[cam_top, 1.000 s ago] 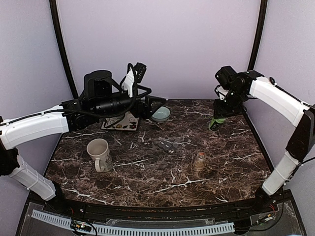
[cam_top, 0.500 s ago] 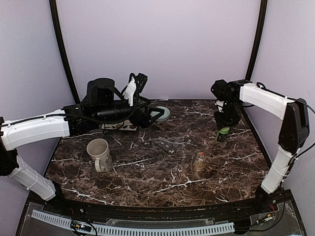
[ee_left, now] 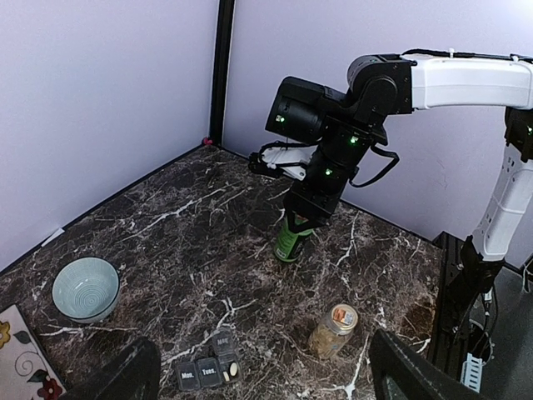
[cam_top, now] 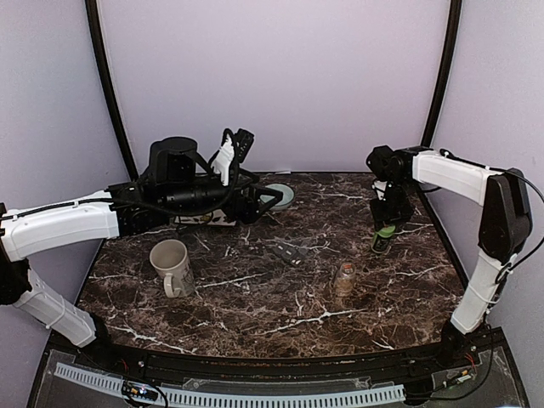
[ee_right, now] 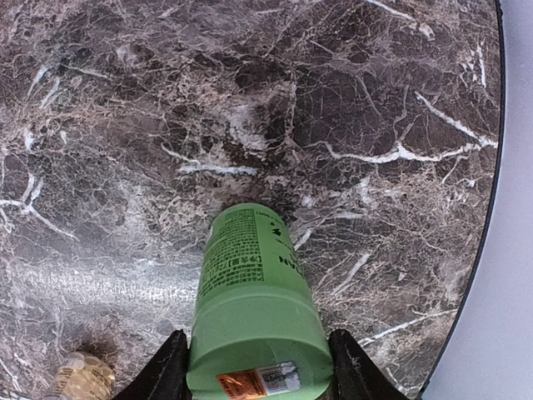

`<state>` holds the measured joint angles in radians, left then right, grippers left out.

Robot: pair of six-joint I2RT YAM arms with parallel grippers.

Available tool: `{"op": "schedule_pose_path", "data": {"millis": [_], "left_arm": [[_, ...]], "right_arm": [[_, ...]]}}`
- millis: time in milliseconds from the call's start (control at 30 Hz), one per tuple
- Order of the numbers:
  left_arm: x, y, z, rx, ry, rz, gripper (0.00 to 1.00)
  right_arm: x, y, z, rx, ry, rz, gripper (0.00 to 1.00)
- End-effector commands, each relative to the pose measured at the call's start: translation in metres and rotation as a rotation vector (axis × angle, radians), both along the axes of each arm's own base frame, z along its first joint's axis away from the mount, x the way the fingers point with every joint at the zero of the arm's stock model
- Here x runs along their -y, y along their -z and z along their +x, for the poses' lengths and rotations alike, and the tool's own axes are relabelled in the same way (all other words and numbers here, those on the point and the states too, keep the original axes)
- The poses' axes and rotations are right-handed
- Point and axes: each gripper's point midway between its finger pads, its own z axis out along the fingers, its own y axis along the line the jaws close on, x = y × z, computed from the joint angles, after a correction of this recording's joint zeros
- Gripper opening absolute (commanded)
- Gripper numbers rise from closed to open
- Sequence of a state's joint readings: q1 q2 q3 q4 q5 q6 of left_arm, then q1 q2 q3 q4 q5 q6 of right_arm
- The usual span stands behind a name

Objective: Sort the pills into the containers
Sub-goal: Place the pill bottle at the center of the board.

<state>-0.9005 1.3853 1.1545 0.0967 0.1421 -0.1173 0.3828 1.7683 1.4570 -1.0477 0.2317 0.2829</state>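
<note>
Lately brings the green bottle [cam_top: 384, 240] down and forward in the right gripper [ee_right: 256, 337]. A second back, carried it tilted and higher, nearer the back right corner. Now stands it close to upright on or just over the table [cam_top: 255, 297], towards the right side; touching or not, impossible to tell. Grips it by the sides, both fingers [ee_right: 169, 367] pressed against the green plastic. Shifts the left gripper [cam_top: 262, 201] a little too: earlier left the whole pale blue bowl [ee_left: 85, 288] in sight from above, now covers its near left edge. Holds that gripper spread wide, with nothing between its fingers. Leaves the mug [cam_top: 172, 266], the pill organiser [ee_left: 208, 368] and the small clear bottle [ee_left: 331, 330] lying just as before.

Reads "Mon." and "Tues." on two shut lids of the organiser; cannot make out the raised lid beside them. Shows a pale oval bit in the opened compartment. Carries fine black print down the green bottle's label, too small to read, plus an orange and white sticker near the held end. Tops the small clear bottle with an orange and white cap.

Below all of it: dark brown marble veined in white, with a flowered card [ee_left: 21, 367] at the back left near the bowl. Around: plain lilac walls [cam_top: 272, 76], black poles [cam_top: 106, 85] rising at the back corners, and a black frame along the near edge.
</note>
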Motion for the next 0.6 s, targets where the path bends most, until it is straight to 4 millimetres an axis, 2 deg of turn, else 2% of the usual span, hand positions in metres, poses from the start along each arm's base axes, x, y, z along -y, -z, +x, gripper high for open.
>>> {"op": "schedule_pose_path", "data": {"millis": [0,200,567], "left_arm": [[-0.0039,-0.0034,-0.0035,-0.006,0.005,-0.018,0.90],[-0.0027,-0.0016,-0.0027,-0.012,0.005,-0.019,0.90],[-0.0008,0.0002,-0.0021,-0.022,0.006,-0.020,0.90]], "right_arm": [[0.0012,0.0057,0.0058,0.009,0.002,0.014,0.27],[0.0014,0.0056,0.0070,0.012,-0.002,0.025,0.47],[0.0017,-0.0003,0.0090,0.026,-0.003,0.030,0.59]]}}
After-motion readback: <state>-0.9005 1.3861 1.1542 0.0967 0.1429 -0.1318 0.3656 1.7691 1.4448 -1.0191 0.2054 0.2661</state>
